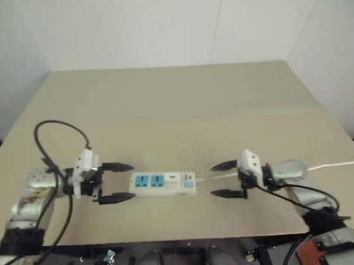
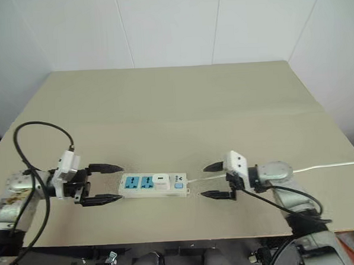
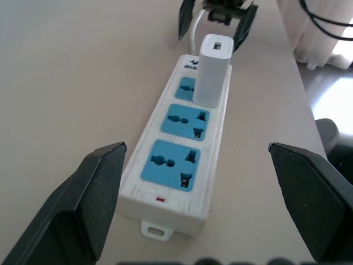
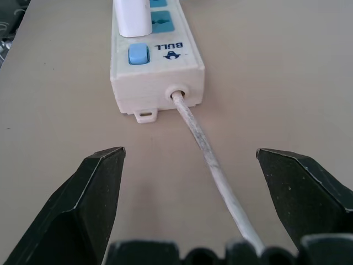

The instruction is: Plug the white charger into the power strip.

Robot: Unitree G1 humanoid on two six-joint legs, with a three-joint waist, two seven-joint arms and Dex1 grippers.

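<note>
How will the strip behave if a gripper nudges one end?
The strip lies flat and long on the smooth table, so it probably slides and pivots, not tips. Its thin cord likely drags slightly. The upright charger looks seated; probably stays.

"BULL" with a small logo — on the power strip [image 4: 157, 66], beside its blue switch [image 4: 138, 54]

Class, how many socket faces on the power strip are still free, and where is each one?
2. Both are on the power strip: one socket at the end away from the cord, the other socket beside the charger.
</note>
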